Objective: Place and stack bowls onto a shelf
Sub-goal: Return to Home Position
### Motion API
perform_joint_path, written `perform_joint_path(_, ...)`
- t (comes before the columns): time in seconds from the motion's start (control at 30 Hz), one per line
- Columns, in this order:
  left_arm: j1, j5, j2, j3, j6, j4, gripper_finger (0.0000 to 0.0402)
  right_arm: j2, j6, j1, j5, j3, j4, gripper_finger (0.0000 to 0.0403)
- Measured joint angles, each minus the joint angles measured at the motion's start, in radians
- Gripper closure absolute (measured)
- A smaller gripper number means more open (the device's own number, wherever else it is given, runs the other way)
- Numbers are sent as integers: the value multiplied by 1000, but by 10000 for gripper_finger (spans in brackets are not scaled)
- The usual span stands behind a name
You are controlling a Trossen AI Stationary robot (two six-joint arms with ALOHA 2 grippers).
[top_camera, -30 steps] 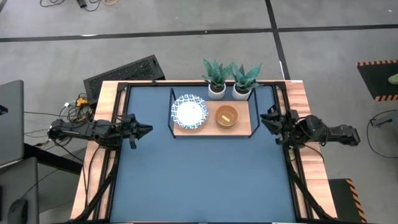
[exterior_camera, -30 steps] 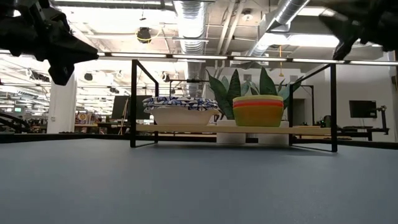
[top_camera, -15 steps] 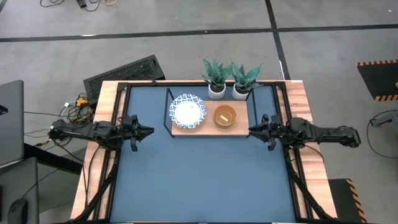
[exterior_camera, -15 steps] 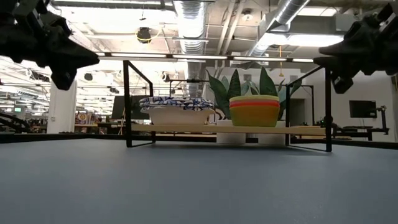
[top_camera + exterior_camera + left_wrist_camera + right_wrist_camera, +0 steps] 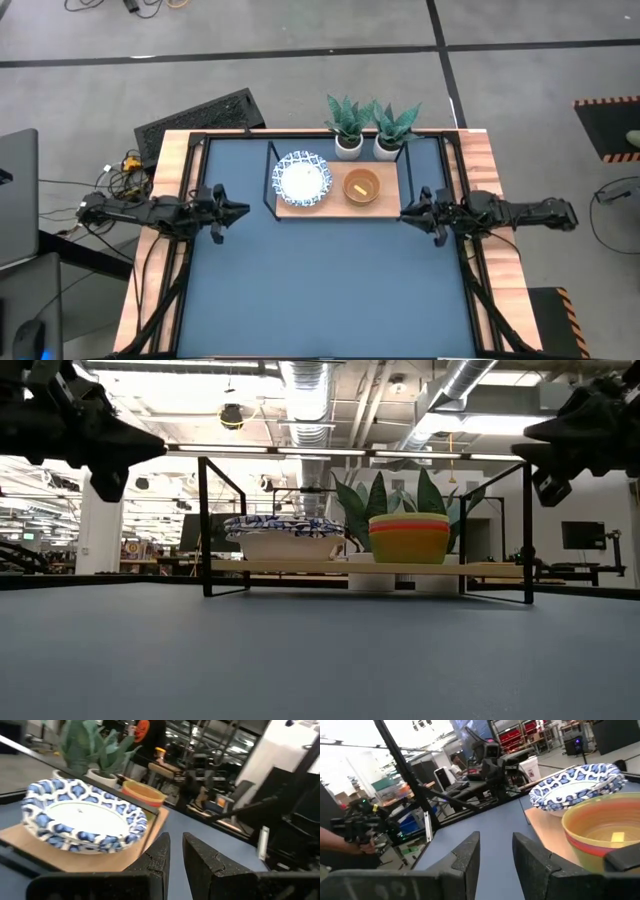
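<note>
The shelf point(image 5: 337, 208), a light-wood board in a black wire frame, stands at the table's far middle. On its left half sits a stack of white bowls with blue patterned rims point(image 5: 303, 178) point(image 5: 288, 532) point(image 5: 80, 820). On its right half is a stack of coloured bowls, yellow innermost point(image 5: 361, 186) point(image 5: 410, 538) point(image 5: 610, 832). My left gripper point(image 5: 240, 210) point(image 5: 176, 847) hovers level at the table's left edge, pointing at the shelf, its fingers almost together and holding nothing. My right gripper point(image 5: 403, 212) point(image 5: 496, 847) hovers level just off the shelf's right end, open and holding nothing.
Two small white pots with green plants point(image 5: 348, 128) point(image 5: 392, 130) stand right behind the shelf. The wide blue tabletop point(image 5: 320, 290) stretches from the shelf to the near edge. A black grid panel point(image 5: 200, 118) lies beyond the table's far left corner.
My right gripper has come down and toward the table's near edge, tipped to level, and now points at the shelf's right end. The shelf with its bowls stands slightly further toward the table's left than before. My left gripper has barely moved.
</note>
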Motion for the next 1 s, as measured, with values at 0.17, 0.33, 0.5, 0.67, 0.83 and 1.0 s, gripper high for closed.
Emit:
perform_joint_path(0.17, 0, -46, 0, 0, 7, -13, 365, 0, -1, 41, -2, 35, 8, 262)
perform_joint_path(0.33, 0, -54, 0, 0, 46, -13, 365, 0, -19, 110, -4, 39, -17, 262)
perform_joint_path(0.5, 0, -56, 0, 0, 52, -13, 365, 0, -19, 155, 25, 40, -111, 262)
perform_joint_path(0.67, 0, -56, 0, 0, 67, -13, 365, 0, -20, 179, 32, 34, -114, 262)
perform_joint_path(0.83, 0, -55, 0, -1, 68, -13, 365, 0, -73, 182, 35, 34, -117, 262)
perform_joint_path(1.0, 0, -55, 0, -1, 112, -13, 365, 4, -80, 181, 35, 34, -121, 262)
